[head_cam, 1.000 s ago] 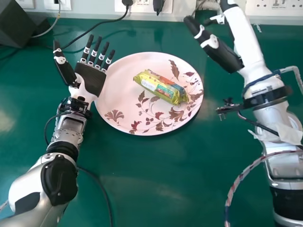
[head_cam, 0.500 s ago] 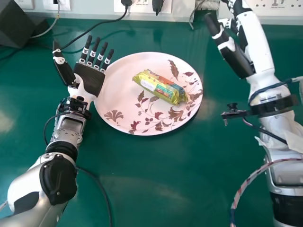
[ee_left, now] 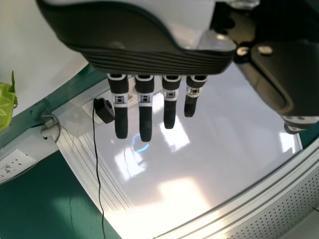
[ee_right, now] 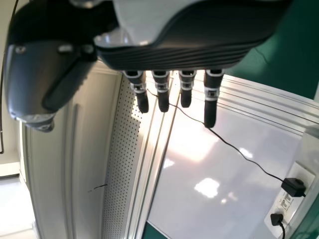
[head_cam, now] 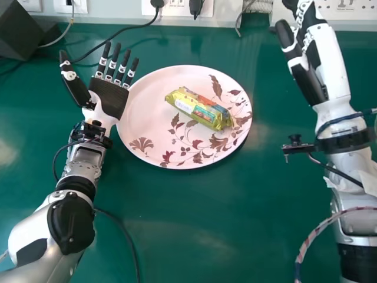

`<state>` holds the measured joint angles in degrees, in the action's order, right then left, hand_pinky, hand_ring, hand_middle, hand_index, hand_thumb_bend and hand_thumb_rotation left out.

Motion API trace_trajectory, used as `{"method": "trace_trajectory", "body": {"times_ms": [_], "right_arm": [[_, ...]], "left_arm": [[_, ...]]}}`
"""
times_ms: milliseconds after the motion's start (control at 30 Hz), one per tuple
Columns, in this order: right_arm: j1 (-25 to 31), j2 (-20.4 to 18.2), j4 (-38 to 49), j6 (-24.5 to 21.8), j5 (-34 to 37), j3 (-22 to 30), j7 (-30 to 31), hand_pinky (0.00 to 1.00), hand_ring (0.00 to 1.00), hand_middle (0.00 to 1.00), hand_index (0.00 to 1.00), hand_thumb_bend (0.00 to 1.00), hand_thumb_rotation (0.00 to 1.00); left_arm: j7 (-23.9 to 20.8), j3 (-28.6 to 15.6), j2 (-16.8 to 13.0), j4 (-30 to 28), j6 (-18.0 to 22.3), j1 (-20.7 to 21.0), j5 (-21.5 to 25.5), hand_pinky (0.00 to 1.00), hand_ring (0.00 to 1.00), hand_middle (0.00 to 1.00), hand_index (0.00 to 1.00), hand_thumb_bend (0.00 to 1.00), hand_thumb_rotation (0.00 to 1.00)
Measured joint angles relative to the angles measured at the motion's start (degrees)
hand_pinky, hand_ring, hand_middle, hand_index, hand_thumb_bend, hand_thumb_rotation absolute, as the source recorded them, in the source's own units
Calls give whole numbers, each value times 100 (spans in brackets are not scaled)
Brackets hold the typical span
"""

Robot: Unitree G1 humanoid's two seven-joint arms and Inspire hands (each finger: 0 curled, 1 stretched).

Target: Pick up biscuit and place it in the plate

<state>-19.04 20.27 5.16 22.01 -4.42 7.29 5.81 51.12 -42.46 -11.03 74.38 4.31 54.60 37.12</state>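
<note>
- Judging by how things lay, you had the placing done: the wrapped biscuit [head_cam: 199, 108] rested on the plate [head_cam: 147, 112], well within the rim, with neither hand on it.
- For what remained, you seemed to need no further pick or placing (unless you wanted the biscuit nearer the middle). At most, you had the hands to bring to rest, and a nudge from either one looked like the only real risk to the finished work.
- You had one biscuit, green and yellow, lying aslant in the plate's upper right part, and one plate, pale pink with a leaf pattern.
- You had two robot hands, both empty. The left hand [head_cam: 109, 97] was spread wide, its palm showing and its fingers straight, close by the plate's left side; whether it touched the rim, you could not tell.
- Your right hand [head_cam: 309, 82] was well apart from the plate, out to the right and near the wall [head_cam: 253, 22]. It was open too, its fingers stretched out in the right wrist view.
- Around them you had one green table [head_cam: 206, 236], one dark box [head_cam: 22, 29] at the far left and, along the wall, two black plugs [head_cam: 196, 7].
</note>
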Motion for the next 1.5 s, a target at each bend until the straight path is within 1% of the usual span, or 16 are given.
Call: {"method": "trace_trajectory", "body": {"times_ms": [67,267,533,600,733,867,967,1033,1100,1133,1167,1200,1300,1367,1433,1500], "right_arm": [[35,0,-54,113,26,48,0,92,100,100,100,89,32],[194,-2,-200,286,122,125,3,99,100,100,100,89,36],[298,-16,-271,467,125,193,-21,100,100,100,100,90,42],[327,-16,-279,467,126,234,-22,100,100,100,100,89,45],[346,-15,-284,475,154,320,-37,100,100,100,100,89,49],[344,-12,-293,491,424,393,13,100,100,100,100,89,51],[340,-20,-291,480,832,419,161,100,100,100,100,90,51],[313,-67,-307,470,1212,440,299,100,100,100,100,89,51],[259,-105,-377,468,1489,465,405,100,100,100,100,90,50],[217,-136,-456,463,1790,491,571,100,100,100,100,90,50],[210,-150,-473,461,1859,501,603,99,100,100,100,90,50],[179,-186,-560,461,2112,521,767,98,100,100,100,90,50],[66,-271,-872,451,2720,638,1159,94,100,100,100,90,49],[-14,-297,-1038,440,3034,734,1365,94,100,100,100,88,49],[-88,-325,-1167,433,3264,832,1524,92,100,100,100,88,50],[-161,-373,-1312,403,3432,921,1651,89,100,100,100,88,48]], "left_arm": [[22,0,0,0,16,0,-1,76,80,93,99,92,89],[22,2,7,7,99,-1,-17,75,79,92,99,94,91],[78,27,14,14,221,-6,-108,77,80,92,99,93,93],[97,39,24,14,305,-8,-137,75,79,92,99,94,93],[122,72,33,17,413,-14,-230,75,79,92,99,93,92],[121,93,43,19,508,-16,-278,81,83,94,99,91,89],[140,98,46,20,510,-16,-282,85,83,93,99,94,84],[140,102,46,20,516,-17,-290,87,83,93,99,98,85],[140,102,48,20,515,-17,-304,91,84,94,100,99,87],[141,102,52,20,515,-16,-307,94,86,94,100,100,85],[142,102,54,20,515,-16,-307,96,86,95,100,100,83],[146,101,54,20,515,-17,-308,97,87,95,100,100,82],[204,98,61,20,512,-16,-308,95,87,95,99,100,81],[209,92,61,20,493,-14,-301,93,87,95,98,100,82],[209,88,60,20,473,-12,-294,91,86,94,98,100,83],[209,88,58,20,462,-12,-294,90,85,94,97,100,81]]}}
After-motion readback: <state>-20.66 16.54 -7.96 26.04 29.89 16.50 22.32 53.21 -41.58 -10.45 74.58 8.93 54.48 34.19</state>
